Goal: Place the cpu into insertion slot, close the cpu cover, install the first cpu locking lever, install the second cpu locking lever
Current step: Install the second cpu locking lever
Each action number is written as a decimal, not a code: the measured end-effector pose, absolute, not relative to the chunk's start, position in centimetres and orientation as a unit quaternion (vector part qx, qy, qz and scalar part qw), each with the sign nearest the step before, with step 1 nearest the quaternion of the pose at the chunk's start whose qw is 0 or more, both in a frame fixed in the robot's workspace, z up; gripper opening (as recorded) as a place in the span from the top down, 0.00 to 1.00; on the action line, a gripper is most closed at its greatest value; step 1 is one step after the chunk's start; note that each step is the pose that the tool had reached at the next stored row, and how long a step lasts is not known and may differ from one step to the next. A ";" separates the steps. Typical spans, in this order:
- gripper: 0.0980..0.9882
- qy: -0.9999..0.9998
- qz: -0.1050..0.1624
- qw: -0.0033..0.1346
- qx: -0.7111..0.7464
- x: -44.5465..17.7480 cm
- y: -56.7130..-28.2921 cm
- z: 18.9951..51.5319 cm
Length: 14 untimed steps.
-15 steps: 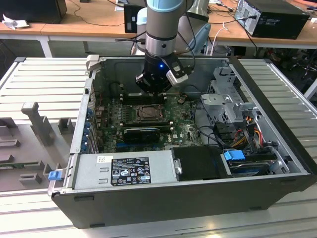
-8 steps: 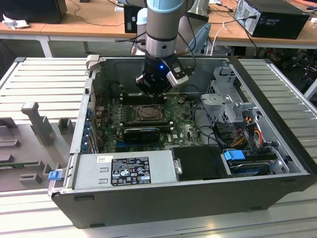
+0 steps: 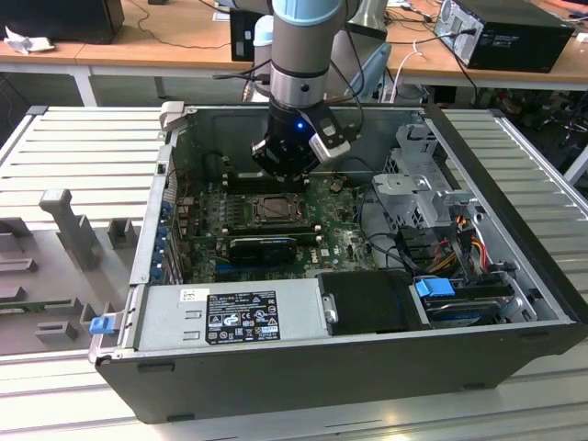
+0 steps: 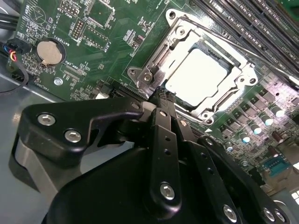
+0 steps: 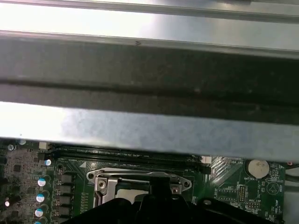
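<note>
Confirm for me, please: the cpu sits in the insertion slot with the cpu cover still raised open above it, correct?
Not quite. The cpu does sit in the insertion slot, but the second wrist view shows the cpu cover lying closed, flat around it, not raised.
</note>
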<state>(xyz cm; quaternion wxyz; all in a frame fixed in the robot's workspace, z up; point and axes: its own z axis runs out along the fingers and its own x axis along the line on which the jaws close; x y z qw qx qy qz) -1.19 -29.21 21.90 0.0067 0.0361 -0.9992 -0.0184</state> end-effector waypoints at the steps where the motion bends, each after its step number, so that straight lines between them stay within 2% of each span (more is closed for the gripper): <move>1: 0.99 -0.999 -0.018 0.007 0.036 -1.2 -29.2 21.9; 10: 0.99 -0.999 -0.018 0.007 0.036 -1.2 -29.2 24.2; 14: 0.99 -0.999 -0.018 0.007 0.035 -1.2 -29.6 24.1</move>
